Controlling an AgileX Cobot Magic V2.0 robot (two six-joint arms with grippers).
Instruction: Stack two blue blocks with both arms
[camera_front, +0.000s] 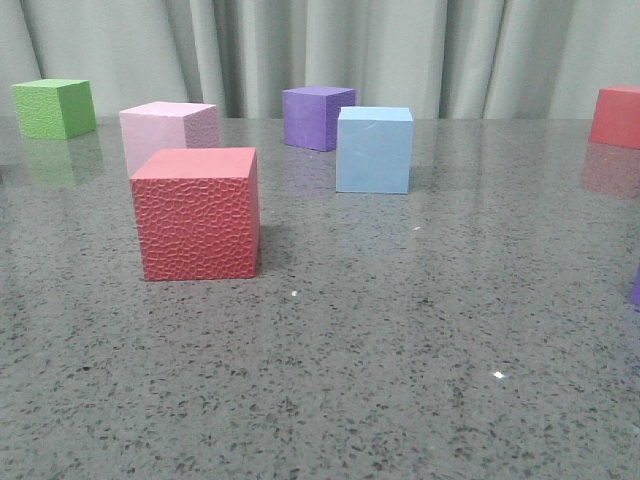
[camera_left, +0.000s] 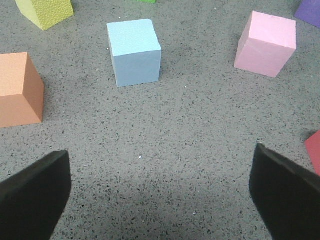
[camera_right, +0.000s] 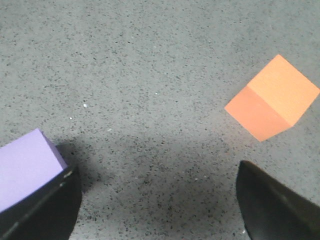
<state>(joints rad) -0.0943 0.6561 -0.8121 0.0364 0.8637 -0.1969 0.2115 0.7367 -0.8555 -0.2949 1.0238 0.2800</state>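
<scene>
On the grey speckled worktop (camera_front: 400, 330), the front view runs from a green cube (camera_front: 54, 108) at far left, past a pale pink cube (camera_front: 168, 130) with a textured red cube (camera_front: 197, 213) just in front of it, to a purple cube (camera_front: 317, 116) and one blue block (camera_front: 374, 149) standing upright just right of centre; another red cube (camera_front: 616, 116) sits at the far right edge. The left gripper (camera_left: 160, 195) hovers with fingers (camera_left: 32, 197) spread wide, a blue block (camera_left: 134, 52) resting ahead of them. The right gripper (camera_right: 157, 205) also has its fingers (camera_right: 277, 205) wide apart, holding nothing; a lilac cube (camera_right: 27, 165) lies against one finger and an orange cube (camera_right: 272, 97) beyond the other.
</scene>
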